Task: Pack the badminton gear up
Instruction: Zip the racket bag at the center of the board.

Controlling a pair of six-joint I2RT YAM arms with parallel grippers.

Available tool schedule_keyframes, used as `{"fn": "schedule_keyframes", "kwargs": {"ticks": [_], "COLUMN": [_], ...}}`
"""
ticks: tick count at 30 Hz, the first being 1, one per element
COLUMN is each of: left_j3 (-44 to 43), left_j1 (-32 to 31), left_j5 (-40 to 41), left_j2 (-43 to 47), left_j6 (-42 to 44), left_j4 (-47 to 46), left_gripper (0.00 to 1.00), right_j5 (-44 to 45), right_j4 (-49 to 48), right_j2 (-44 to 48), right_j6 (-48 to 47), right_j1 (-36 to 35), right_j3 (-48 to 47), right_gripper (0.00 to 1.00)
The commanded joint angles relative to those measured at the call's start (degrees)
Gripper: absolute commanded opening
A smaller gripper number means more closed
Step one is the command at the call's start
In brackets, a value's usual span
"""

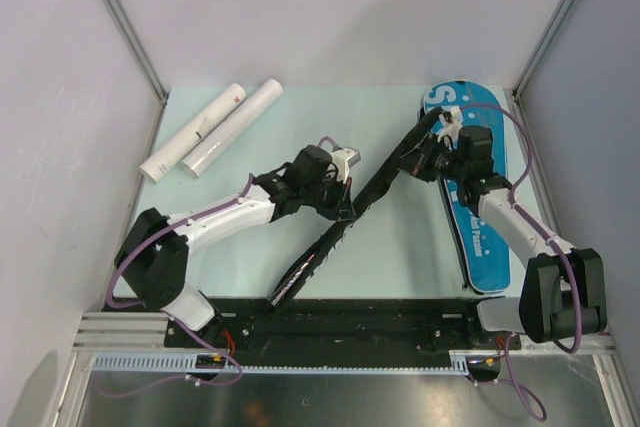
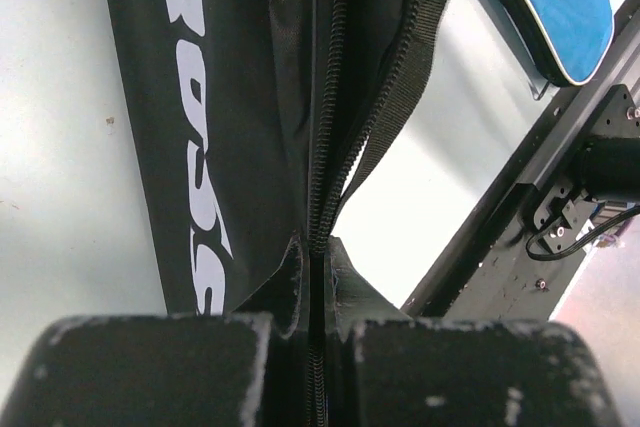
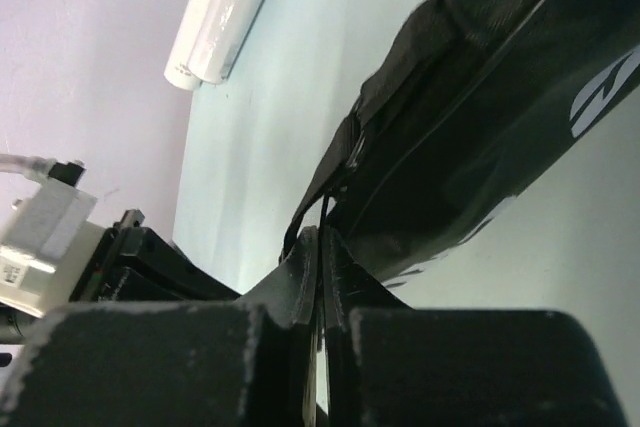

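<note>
A long black bag (image 1: 335,242) with white lettering lies diagonally across the table, its zip (image 2: 325,127) partly open. My left gripper (image 1: 345,209) (image 2: 318,277) is shut on the zip edge near the bag's middle. My right gripper (image 1: 425,152) (image 3: 322,247) is shut on a thin black pull loop between the bag's middle and its far end (image 3: 480,107). A blue bag (image 1: 490,237) (image 2: 555,7) lies flat along the right side, under the right arm. Two white tubes (image 1: 215,129) (image 3: 225,7) rest side by side at the back left.
The black mounting rail (image 1: 350,317) (image 2: 520,197) runs along the near table edge. Grey walls close in the left, back and right sides. The left arm's wrist camera (image 3: 40,237) shows at the left of the right wrist view.
</note>
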State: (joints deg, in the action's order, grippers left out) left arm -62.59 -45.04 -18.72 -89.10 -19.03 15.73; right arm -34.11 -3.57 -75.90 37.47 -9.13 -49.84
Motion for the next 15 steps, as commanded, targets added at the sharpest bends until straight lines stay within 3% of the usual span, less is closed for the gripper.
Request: {"fn": "schedule_keyframes", "kwargs": {"ticks": [1,5,10,15], "left_j3": [-2.9,-1.8,-3.4,-5.0], "left_j1": [-0.1,-0.1,-0.1,-0.1], "left_j5": [-0.6,-1.0,-0.2,0.1], "left_j2": [0.7,0.9,0.3,-0.3], "left_j6": [-1.4,-1.7,-2.2,-1.8], "left_j4": [-3.6,-3.7,-3.7,-3.7], "left_gripper": [0.00,0.00,0.00,0.00], "right_j5": [-3.3,-6.8,-4.7,0.2], "right_j4": [2.5,0.2,-2.6,-5.6], "right_j2": [2.2,1.4,0.9,7.0], "right_j6": [-1.3,1.2,5.3,9.8], "right_j1": [0.0,3.1,-5.5,-14.6], "right_j3": [1.3,1.8,3.8,10.6], "right_gripper": [0.05,0.00,0.00,0.00]}}
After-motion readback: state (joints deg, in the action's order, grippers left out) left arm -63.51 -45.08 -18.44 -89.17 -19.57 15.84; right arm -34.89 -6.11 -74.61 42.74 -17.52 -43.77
